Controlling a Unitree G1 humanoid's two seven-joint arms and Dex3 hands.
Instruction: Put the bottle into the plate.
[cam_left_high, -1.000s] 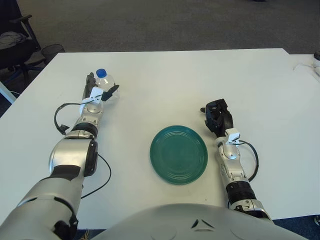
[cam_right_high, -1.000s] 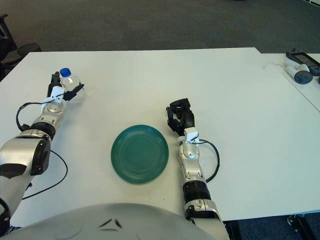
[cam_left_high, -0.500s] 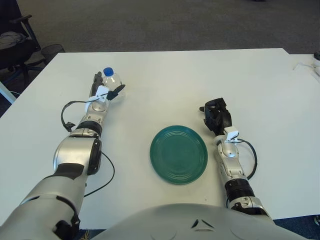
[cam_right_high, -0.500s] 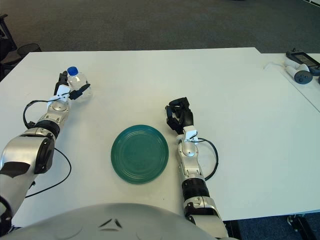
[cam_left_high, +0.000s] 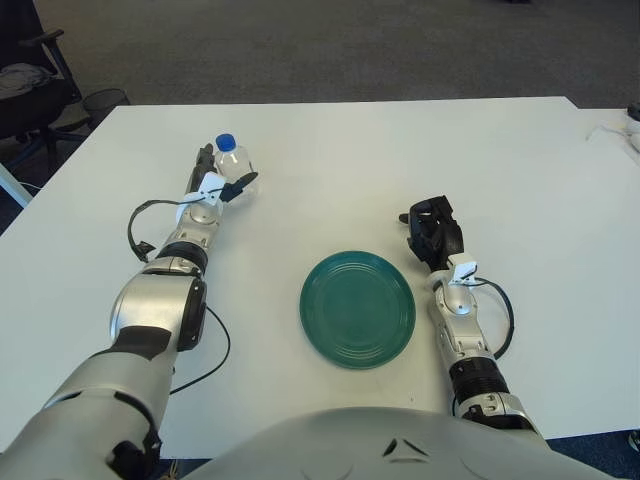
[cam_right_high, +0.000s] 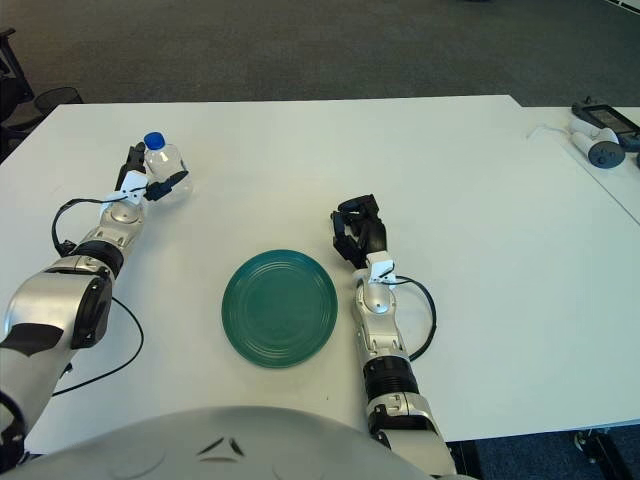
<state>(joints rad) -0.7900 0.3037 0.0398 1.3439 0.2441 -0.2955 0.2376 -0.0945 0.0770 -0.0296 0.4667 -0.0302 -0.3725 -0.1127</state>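
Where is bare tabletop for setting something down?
Bare: between the left hand holding the bottle and the plate; also the table's far half. Tightest: the gap between the plate and the parked right hand.

A large white desk (cam_left_high: 330, 150) is filling most of the scene, and a second white desk (cam_right_high: 610, 160) is standing just beside it on the right. A dark grey carpet (cam_left_high: 300, 50) is covering the floor behind them. At the far left, a black office chair (cam_left_high: 30, 85) is standing near a black mesh bin (cam_left_high: 105, 102). Even light is falling on the desks.
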